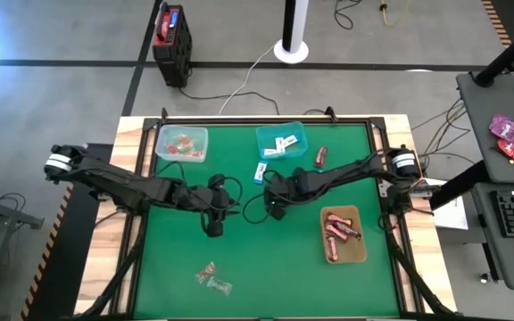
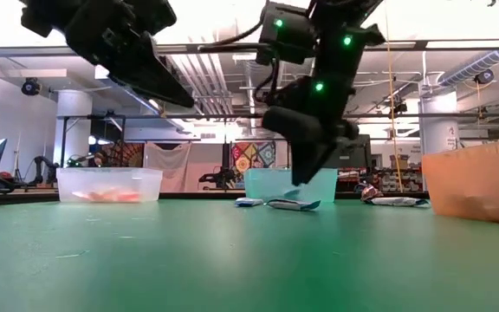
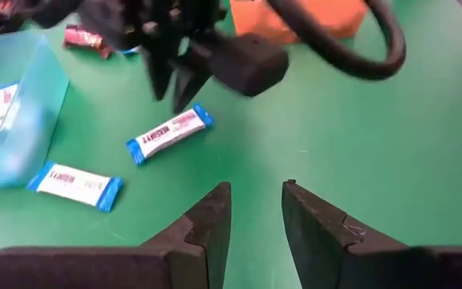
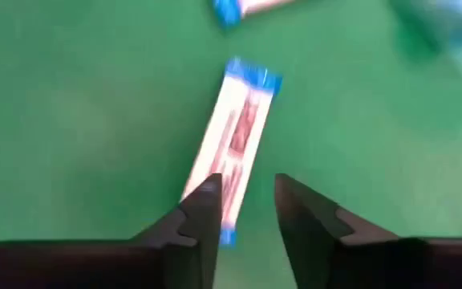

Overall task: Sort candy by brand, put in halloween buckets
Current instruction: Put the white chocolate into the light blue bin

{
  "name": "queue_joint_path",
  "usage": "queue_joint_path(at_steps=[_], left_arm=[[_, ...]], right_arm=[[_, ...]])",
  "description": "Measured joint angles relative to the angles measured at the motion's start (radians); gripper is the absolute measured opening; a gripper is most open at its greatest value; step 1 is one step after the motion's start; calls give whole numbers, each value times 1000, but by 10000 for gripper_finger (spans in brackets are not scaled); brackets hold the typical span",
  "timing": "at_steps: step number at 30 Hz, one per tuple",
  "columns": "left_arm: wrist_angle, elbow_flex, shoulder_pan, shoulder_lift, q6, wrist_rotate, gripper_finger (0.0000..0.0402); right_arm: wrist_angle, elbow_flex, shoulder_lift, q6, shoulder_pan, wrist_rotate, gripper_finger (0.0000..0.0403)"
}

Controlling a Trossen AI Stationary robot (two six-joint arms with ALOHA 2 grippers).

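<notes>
right claw [image 4: 245, 197] is held slightly parted over a flat white-and-blue packet [image 4: 235, 144] on the green worktop [image 1: 239, 259]; left claw [image 3: 255, 205] is narrowly parted, empty.

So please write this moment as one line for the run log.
right gripper: open, over white-and-blue packet on mat | left gripper: open, empty, mid-table | teal bucket: packets inside

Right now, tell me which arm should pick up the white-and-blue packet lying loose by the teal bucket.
Right. The right gripper hangs open directly over that white-and-blue packet, near the teal bucket. The left gripper is open too, but farther off over bare mat.
</notes>
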Motion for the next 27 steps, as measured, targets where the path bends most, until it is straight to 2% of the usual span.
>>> queue_joint_path(at_steps=[4,11,14,17,19,27], left_arm=[[65,0,0,37,19,-1,97],[55,0,-1,11,11,-11,97],[56,0,-1,1,20,-13,97],[61,0,-1,1,27,-13,97],[49,-1,0,13,29,11,97],[73,-9,-2,112,76,26,97]], right_arm=[[135,-42,13,-4,0,122,139],[195,-89,55,41,-3,134,132],[295,-112,55,-14,7,100,119],[443,-126,57,-126,27,-12,105],[475,-121,57,-170,41,-53,96],[475,-112,21,-287,95,-9,80]])
